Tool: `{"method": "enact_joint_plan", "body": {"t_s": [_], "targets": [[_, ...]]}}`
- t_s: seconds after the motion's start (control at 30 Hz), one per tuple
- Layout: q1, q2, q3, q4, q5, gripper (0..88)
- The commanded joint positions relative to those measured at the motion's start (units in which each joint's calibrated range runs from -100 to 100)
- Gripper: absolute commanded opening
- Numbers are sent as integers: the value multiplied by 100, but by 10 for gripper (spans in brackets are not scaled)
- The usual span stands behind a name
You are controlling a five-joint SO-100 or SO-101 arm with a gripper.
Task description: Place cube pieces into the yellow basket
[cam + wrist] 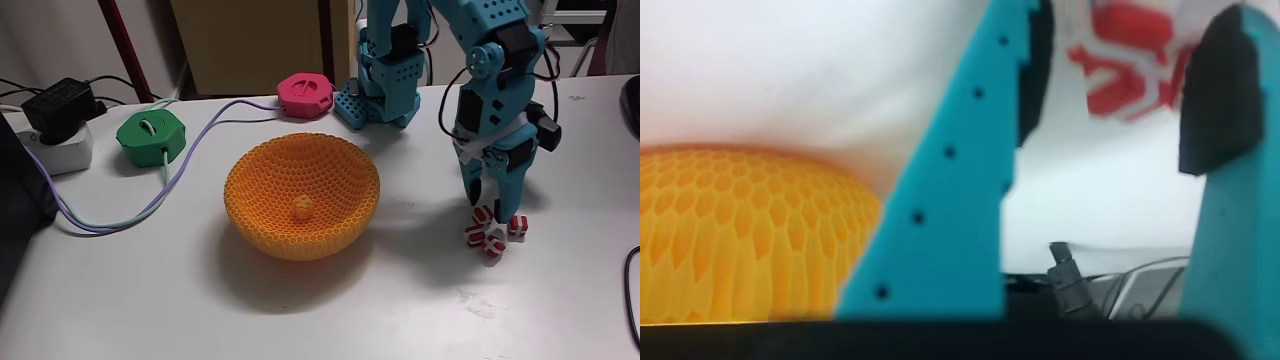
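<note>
Gripper (491, 214) jaws apart over striped cubes (489, 235), fixed view alone shows yellow cube (303, 208) inside basket (262, 180)

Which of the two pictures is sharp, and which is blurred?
Fixed view: mostly sharp, soft shadow under the yellow basket. Wrist view: blurred, the red-and-white cube pieces between the hand fingers smeared; basket wall out of focus.
</note>
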Motion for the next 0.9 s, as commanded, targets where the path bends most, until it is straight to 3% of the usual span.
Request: {"method": "enact_joint_plan", "body": {"t_s": [0.0,0.17,0.3,0.47,0.57,0.73,0.87], "targets": [[182,85,-250,-170,39,210],[387,398,-443,-326,127,173],[517,445,-510,-405,186,1],[638,-57,-953,221,200,0],[890,-748,-1743,1151,264,0],[2129,-1392,-4275,3079,571,0],[3807,-1525,-3938,2932,1079,0]]}}
